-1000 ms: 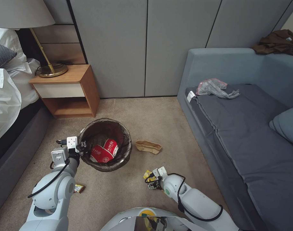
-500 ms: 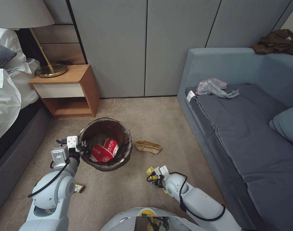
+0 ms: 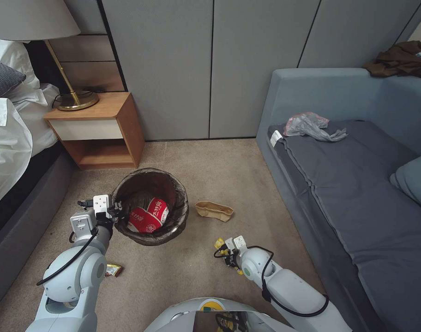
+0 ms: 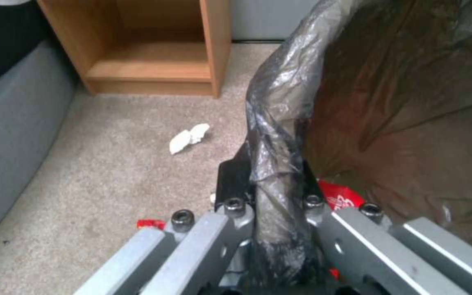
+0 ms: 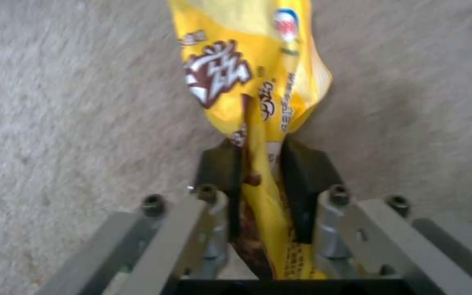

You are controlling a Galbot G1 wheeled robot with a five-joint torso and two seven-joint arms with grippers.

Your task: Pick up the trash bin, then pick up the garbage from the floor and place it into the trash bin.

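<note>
The left gripper point(image 4: 268, 196) clamps the bag-lined rim of the small round trash bin point(image 3: 150, 206), keeping it open and near while the right gripper point(image 5: 260, 172) pinches a crinkled yellow snack wrapper point(image 5: 252, 86) just above the beige carpet point(image 3: 183, 272), ready to drop in.

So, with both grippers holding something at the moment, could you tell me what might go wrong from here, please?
1. The right gripper pinches only the middle of the yellow wrapper; the thin film could slip out on the way over.
2. The left gripper clamps the trash bin by the bag-covered rim; the liner might slide or tear, and the bin could tip.
3. The tan paper bag lies between wrapper and bin; a low swing might knock it.
</note>
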